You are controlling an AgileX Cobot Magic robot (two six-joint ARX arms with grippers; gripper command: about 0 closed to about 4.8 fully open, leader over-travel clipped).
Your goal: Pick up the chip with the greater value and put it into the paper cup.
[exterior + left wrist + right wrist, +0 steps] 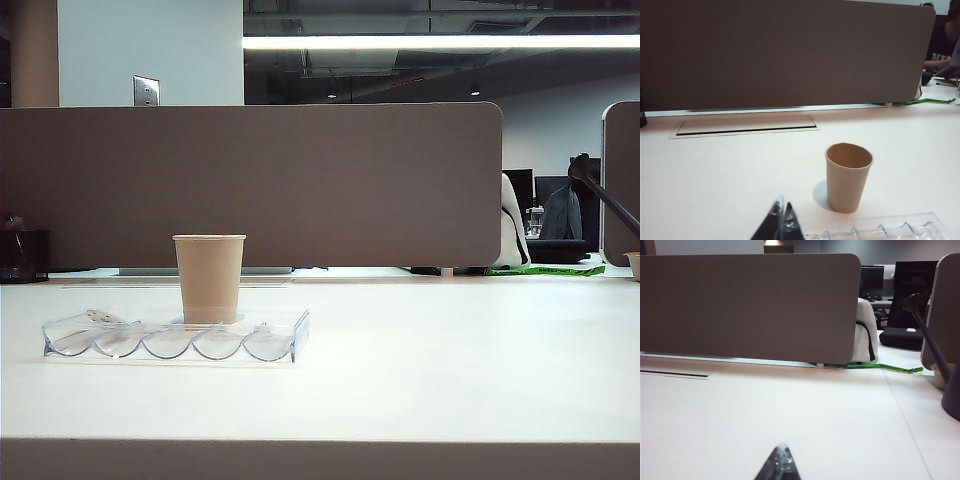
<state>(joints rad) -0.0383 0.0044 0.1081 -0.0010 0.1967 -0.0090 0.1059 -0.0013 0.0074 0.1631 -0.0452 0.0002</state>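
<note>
Only one chip shows, in the left end of the clear tray, so the task looks finished or the other chip sits unseen inside the paper cup (209,278) at centre left behind the clear tray (175,340), with left gripper (781,225) and right gripper (780,466) both pressed together, empty, low in their frames; next only confirm

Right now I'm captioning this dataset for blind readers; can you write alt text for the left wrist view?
A tan paper cup stands upright on a white table, just behind a clear plastic chip tray at the frame's edge. The left hand, its tips shut, pokes in beside the tray, and a brown divider panel fills the background.
</note>
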